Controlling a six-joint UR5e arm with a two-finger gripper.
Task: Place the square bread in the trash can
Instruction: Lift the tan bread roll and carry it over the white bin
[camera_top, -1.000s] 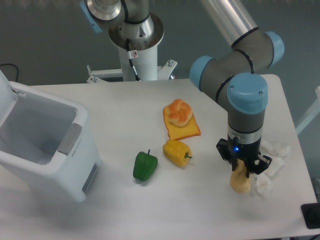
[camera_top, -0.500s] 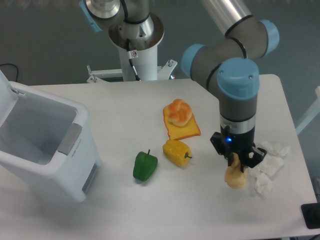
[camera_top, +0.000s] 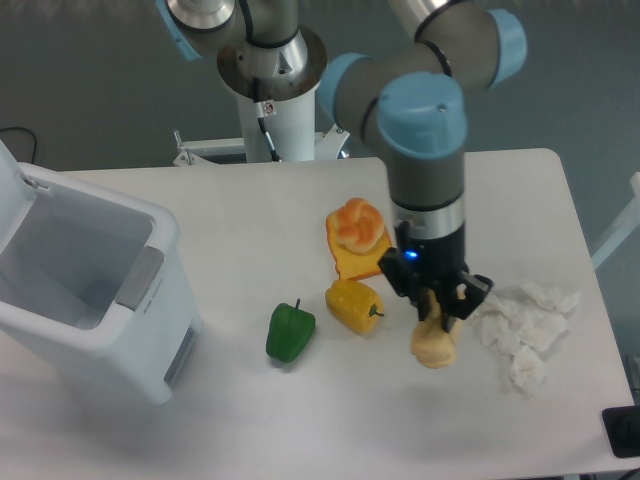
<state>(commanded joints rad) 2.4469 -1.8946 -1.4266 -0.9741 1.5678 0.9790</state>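
Note:
The square bread (camera_top: 435, 345), a small pale tan lump, hangs from my gripper (camera_top: 437, 312), which is shut on its top, well above the table right of the yellow pepper. The trash can (camera_top: 160, 262), a large white bin with a grey panel on its rim and its lid swung open, stands at the far left, well away from the gripper.
A yellow pepper (camera_top: 353, 305) and a green pepper (camera_top: 289, 332) lie between the gripper and the bin. An orange toast slice (camera_top: 372, 262) with a round bun (camera_top: 358, 224) on it sits behind them. Crumpled white paper (camera_top: 522, 325) lies at the right.
The arm has carried the bread leftward, away from the crumpled paper and toward the yellow pepper, with the gripper staying shut on it.

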